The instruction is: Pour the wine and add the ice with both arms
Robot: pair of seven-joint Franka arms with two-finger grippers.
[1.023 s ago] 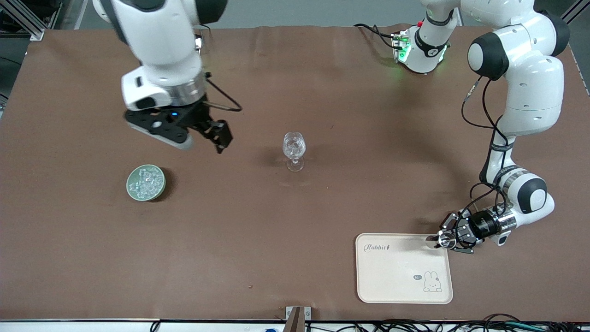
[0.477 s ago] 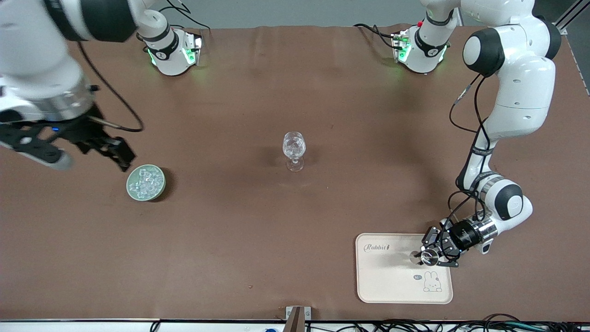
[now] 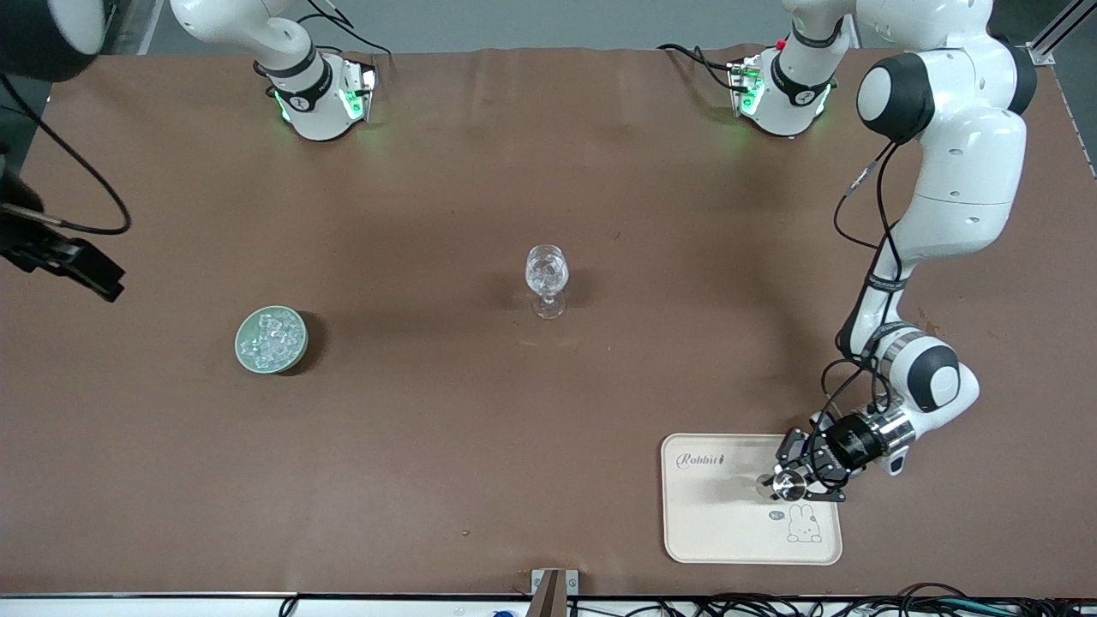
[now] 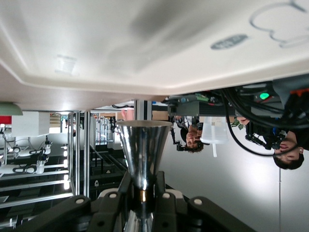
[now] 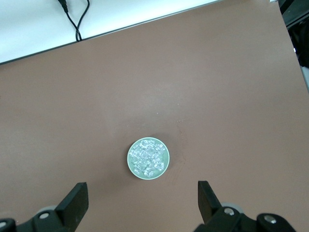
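Jigger [image 3: 788, 485], shiny metal hourglass, clamped in left gripper [image 3: 794, 482] over cream tray [image 3: 720, 523], right gripper [image 5: 140, 203] spread wide.

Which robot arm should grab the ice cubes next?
The right. Its hand is open high above the ice in the green dish; the left hand is shut on the jigger.

table: brown mat [image 3: 480, 428] | front edge: black cables [image 3: 771, 607] | surroundings: metal racks [image 4: 82, 154], possibly shelving
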